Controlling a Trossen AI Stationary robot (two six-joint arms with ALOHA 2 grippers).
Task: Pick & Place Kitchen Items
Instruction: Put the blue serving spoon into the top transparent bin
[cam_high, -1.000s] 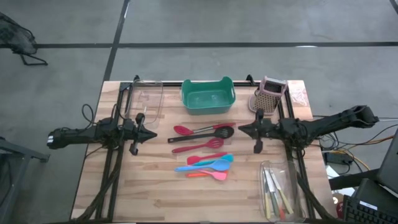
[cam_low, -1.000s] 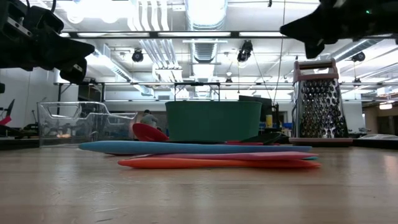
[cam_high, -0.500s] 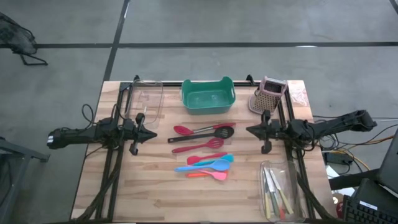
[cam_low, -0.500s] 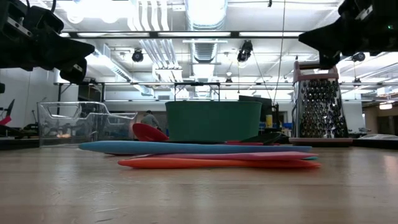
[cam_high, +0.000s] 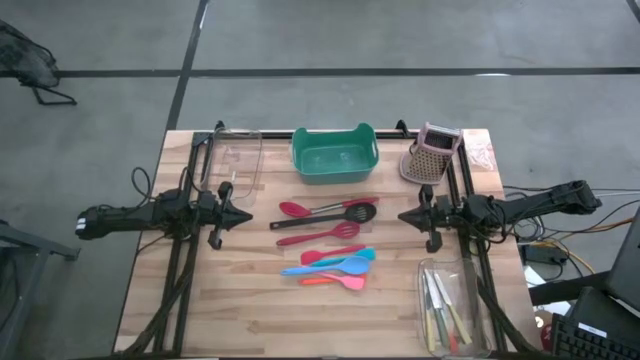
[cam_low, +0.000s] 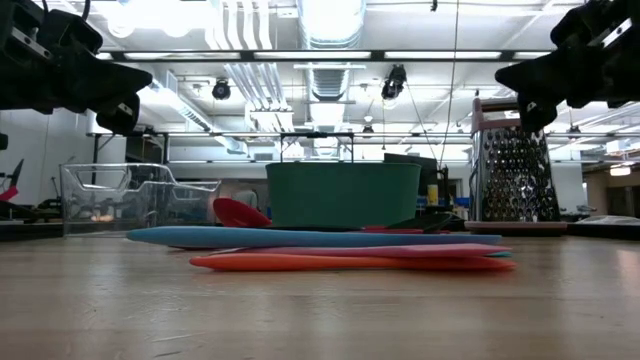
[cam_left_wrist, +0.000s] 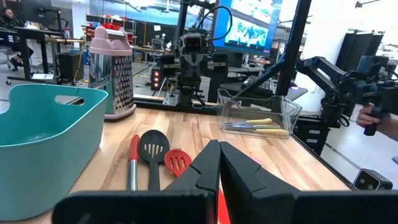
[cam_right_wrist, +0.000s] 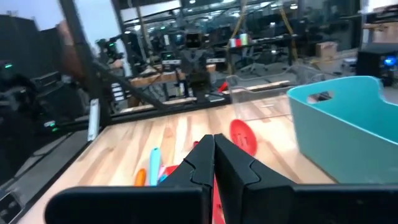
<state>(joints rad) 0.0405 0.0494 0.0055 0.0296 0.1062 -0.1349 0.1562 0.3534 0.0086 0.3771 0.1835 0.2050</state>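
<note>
Two grippers, left (cam_high: 222, 214) and right (cam_high: 430, 216), hover with fingers together, empty, at the worktop's left and right edges. Utensils (cam_high: 330, 240) lie mid-worktop; more sit in a clear bin (cam_high: 448, 300) at the right-front corner. No legible writing.

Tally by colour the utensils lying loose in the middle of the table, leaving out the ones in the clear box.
Red utensils: 3
Black utensil: 1
Pink utensil: 1
Blue utensils: 2, as far as the overlap lets me tell
Orange utensil: 1
Total: 8
</note>
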